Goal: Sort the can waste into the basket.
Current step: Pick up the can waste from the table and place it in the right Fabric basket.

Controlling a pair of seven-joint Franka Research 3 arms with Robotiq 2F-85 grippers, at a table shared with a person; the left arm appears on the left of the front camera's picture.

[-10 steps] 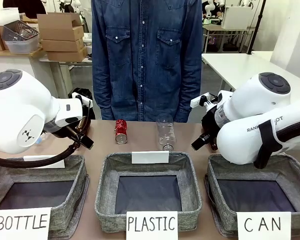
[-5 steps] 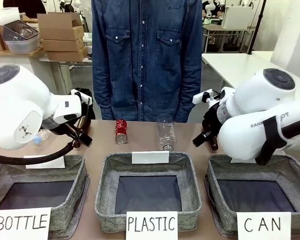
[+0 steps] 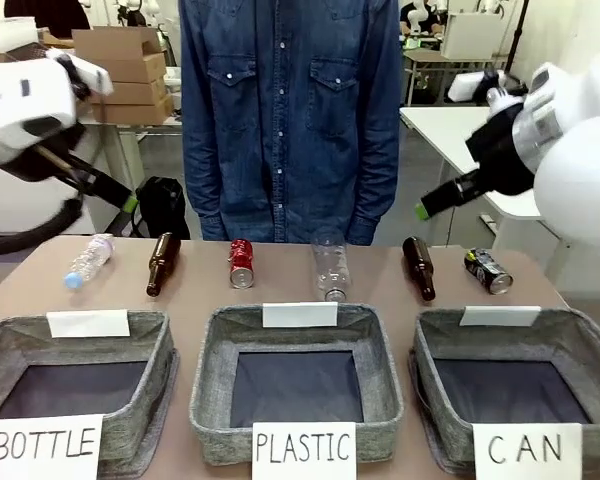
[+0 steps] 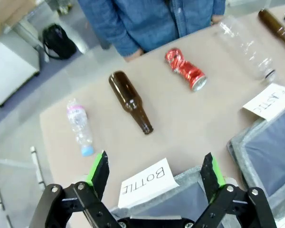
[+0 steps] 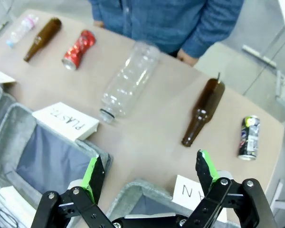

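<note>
Both your arms have lifted clear, uncovering the row on the surface (image 3: 280,290). Left tool (image 4: 154,164) and right tool (image 5: 148,164) are spread wide, holding nothing. The red can (image 3: 241,263) lies at ten o'clock from the CAN basket (image 3: 427,375) and the silver can (image 3: 488,270) at twelve. Neither is sorted yet.

Left brown bottle (image 3: 161,262), big clear bottle (image 3: 331,268), small bottle (image 3: 88,259), perhaps pink-labelled

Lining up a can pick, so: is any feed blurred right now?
Front view: red can and silver can crisp, left arm and right arm motion-smeared. Left wrist view: mildly soft, BOTTLE sign legible. Right wrist view: soft, silver can's print unreadable.
</note>
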